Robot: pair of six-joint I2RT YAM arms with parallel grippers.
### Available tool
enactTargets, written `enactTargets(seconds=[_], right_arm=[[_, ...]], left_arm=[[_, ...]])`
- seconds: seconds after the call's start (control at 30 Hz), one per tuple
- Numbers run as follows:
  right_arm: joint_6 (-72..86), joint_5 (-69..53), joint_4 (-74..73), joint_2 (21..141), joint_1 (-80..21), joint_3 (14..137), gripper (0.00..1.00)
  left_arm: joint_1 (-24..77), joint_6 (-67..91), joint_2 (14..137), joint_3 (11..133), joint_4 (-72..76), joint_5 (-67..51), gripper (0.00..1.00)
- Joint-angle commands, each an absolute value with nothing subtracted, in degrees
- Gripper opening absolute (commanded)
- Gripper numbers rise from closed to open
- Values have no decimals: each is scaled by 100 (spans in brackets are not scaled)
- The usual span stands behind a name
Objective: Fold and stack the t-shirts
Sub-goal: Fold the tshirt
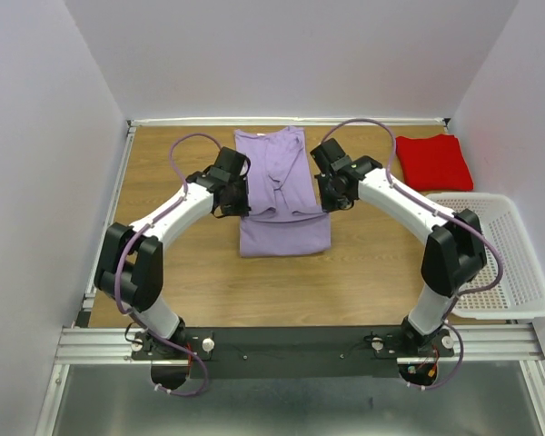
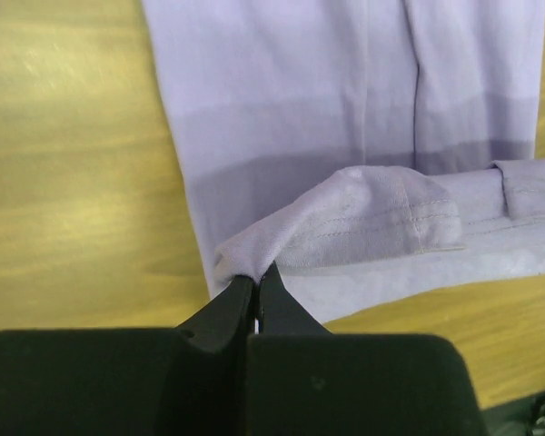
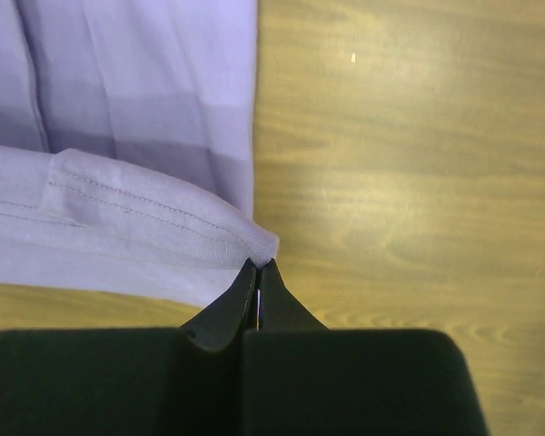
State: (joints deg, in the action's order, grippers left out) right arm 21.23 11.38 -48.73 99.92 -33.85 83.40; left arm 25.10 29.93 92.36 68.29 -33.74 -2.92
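The lavender t-shirt lies lengthwise in the middle of the wooden table, folded narrow, its near part doubled over. My left gripper is shut on the shirt's left corner and holds it lifted above the cloth below. My right gripper is shut on the right corner, also lifted. The hem edge hangs between the two grippers. The red t-shirt lies folded at the far right of the table.
A white perforated basket stands at the right edge of the table, near the right arm's elbow. White walls close the table at the back and both sides. Bare wood shows to the left and in front of the shirt.
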Motion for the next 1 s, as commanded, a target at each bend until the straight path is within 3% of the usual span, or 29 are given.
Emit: enactTargets(seconds=[0.0,0.97], right_arm=[[1829,1362,-4378,10239,-3217,8674,1],[1635,1081,-3278,11698,-2786,9606,1]], left_arm=[[2373,2672,9456,7223,-3024,130,0],[1899,2689,10415,7225,-1793,211,0]])
